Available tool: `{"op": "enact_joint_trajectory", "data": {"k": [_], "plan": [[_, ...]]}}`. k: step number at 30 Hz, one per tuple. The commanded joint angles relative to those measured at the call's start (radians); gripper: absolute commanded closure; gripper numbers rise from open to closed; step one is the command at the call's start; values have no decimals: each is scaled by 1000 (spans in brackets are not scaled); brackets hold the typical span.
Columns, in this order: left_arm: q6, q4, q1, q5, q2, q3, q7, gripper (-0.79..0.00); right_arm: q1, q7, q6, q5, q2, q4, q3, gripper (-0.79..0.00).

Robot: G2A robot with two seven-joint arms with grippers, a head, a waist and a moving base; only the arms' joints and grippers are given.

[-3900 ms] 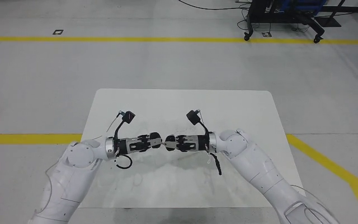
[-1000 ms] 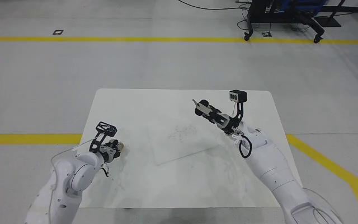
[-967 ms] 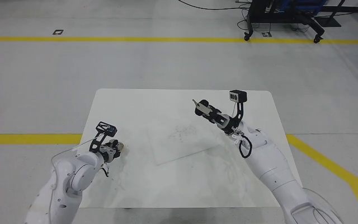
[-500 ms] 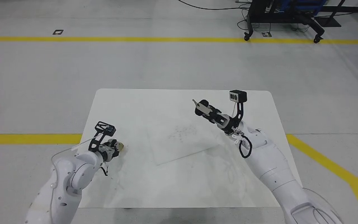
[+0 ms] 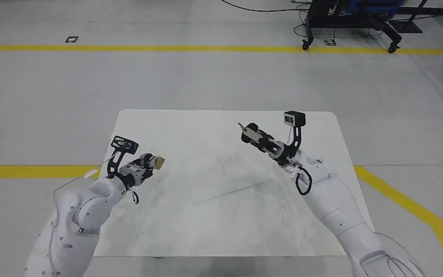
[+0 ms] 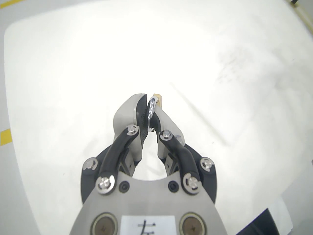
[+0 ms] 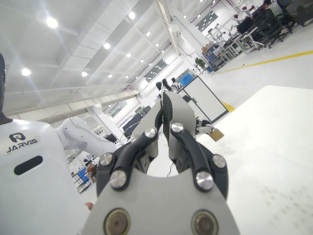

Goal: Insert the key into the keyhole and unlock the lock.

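Note:
A small brass padlock [image 5: 158, 163] hangs from my left gripper [image 5: 150, 165] over the table's left part. In the left wrist view that gripper [image 6: 149, 101] is shut on the padlock's silver shackle [image 6: 150, 110], and the brass body [image 6: 159, 99] pokes out past the tips. My right gripper [image 5: 246, 131] is held above the far right part of the table, shut on a thin silver key [image 5: 240, 125] that sticks out of its tips. In the right wrist view its fingers [image 7: 168, 103] press together, and the padlock [image 7: 217, 134] shows farther off in the other gripper.
The white table [image 5: 304, 138] carries faint scuff marks [image 5: 225, 165] near its middle. Yellow floor lines [image 5: 138, 48] run beyond and beside it. A dark wheeled cart [image 5: 353, 21] stands far off at the back right.
The two grippers, joined at the table's middle 3.9 s ago, now stand apart. In the last second the left gripper carried the padlock farther onto the table; the right arm kept still.

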Motion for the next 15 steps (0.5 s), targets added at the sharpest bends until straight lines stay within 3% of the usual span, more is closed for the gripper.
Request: {"op": "enact_joint_trajectory", "data": {"k": [1, 4, 11, 15], "plan": [[-57, -21, 12, -156, -7, -9, 123, 0, 0, 0, 0, 0, 0, 0, 0, 0], [-161, -32, 20, -301, -12, 8, 166, 0, 0, 0, 0, 0, 0, 0, 0, 0], [-157, -32, 21, -311, -13, 11, 168, 0, 0, 0, 0, 0, 0, 0, 0, 0], [-98, 9, -17, -535, -20, 55, 89, 0, -5, -16, 35, -9, -4, -26, -14, 0]]}}
